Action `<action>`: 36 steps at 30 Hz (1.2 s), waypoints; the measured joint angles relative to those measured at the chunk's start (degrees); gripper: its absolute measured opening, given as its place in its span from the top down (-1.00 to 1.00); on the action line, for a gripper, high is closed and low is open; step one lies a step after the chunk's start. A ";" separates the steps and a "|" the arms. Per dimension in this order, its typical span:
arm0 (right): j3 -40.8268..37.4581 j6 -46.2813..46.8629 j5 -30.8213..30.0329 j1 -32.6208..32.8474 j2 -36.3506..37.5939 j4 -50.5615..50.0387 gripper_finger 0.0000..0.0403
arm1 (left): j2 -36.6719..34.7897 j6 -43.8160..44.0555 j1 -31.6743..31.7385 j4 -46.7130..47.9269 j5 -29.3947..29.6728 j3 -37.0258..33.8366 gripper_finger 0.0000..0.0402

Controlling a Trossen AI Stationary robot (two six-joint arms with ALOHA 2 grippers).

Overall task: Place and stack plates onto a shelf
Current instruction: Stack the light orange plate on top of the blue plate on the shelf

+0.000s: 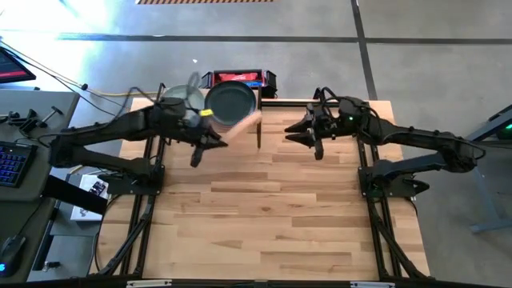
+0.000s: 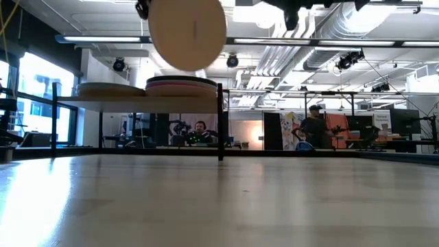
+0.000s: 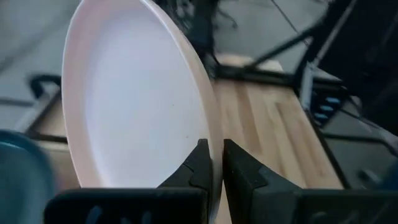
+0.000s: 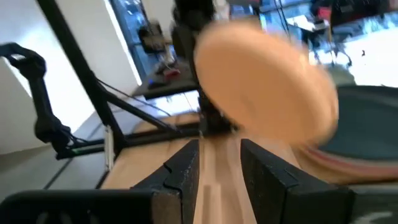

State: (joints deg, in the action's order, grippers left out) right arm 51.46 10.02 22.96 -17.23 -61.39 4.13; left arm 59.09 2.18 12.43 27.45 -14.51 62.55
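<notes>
A peach plate [image 2: 186, 31] is held on edge in the air by my left gripper [image 1: 210, 141], just in front of the shelf [image 2: 137, 99]; in the high view it shows as a thin slanting edge [image 1: 245, 122]. The shelf stands at the table's far edge. On it rest a stack topped by a dark green plate [image 1: 232, 100] and a lower stack topped by a pale greyish plate [image 1: 181, 96]. My right gripper [image 1: 298, 133] hovers open to the right of the shelf, holding nothing, its fingers [image 4: 186, 168] pointing at the peach plate's underside [image 4: 267, 93]. My left gripper pinches the peach plate's rim [image 3: 214, 163] between its two fingers [image 3: 198, 167], one finger on the plate's hollow face and one on its underside. The plate is lifted clear of table and shelf and stands nearly on edge, reaching away past the fingertips.
The shelf's black post [image 2: 219, 120] stands at its right front corner, near the held plate. A red and black box [image 1: 238, 78] sits beyond the table's far edge. The plank tabletop [image 1: 264, 208] lies open toward the near side. People show in the room behind [image 2: 199, 130].
</notes>
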 joint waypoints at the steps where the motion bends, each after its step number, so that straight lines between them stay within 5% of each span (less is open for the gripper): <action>1: 0.00 0.00 0.01 -0.63 0.00 -1.25 0.46 | -1.29 -0.55 0.00 -0.02 1.01 0.02 0.95; 13: -0.02 -1.51 -0.02 -6.05 -0.13 -6.87 0.46 | -14.81 -3.01 -0.04 7.91 20.77 0.06 0.94; 23: -0.02 -1.07 -0.46 -6.89 -0.13 -6.94 0.46 | -18.34 -5.29 -0.04 22.89 36.73 0.06 0.94; 36: -0.07 4.14 -4.38 -6.61 -0.15 -6.95 0.47 | -16.41 -11.98 5.42 37.29 40.76 1.80 0.94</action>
State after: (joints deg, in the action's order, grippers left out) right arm 51.40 14.16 18.58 -23.83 -61.54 -2.82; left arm 42.68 -9.80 17.85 64.74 26.25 64.35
